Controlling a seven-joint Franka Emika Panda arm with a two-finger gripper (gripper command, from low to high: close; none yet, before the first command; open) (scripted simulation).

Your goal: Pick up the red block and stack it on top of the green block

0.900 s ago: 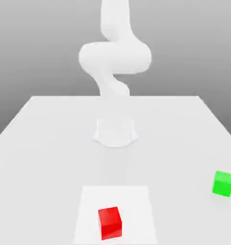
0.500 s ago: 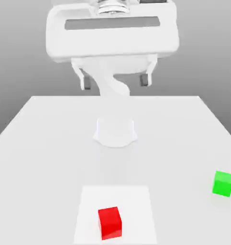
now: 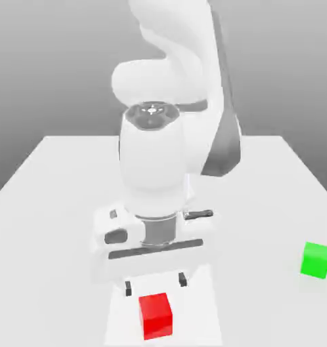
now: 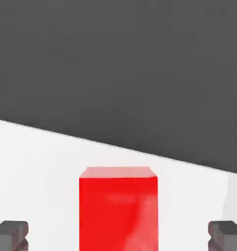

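Red block [image 3: 156, 315] is what you are after; it sits on the white table [image 3: 51, 203] at the near edge, on a paler square patch [image 3: 193, 298]. Largest in your exterior view is the white arm [image 3: 166, 135], bent down over the table with its claw [image 3: 155, 284] just behind the cube, jaws spread wide and holding nothing. Your green block [image 3: 315, 260] lies well apart at the exterior view's right. From the hand view you see the red block [image 4: 118, 208] centred between two dark fingertips [image 4: 10, 234], touching neither of them.
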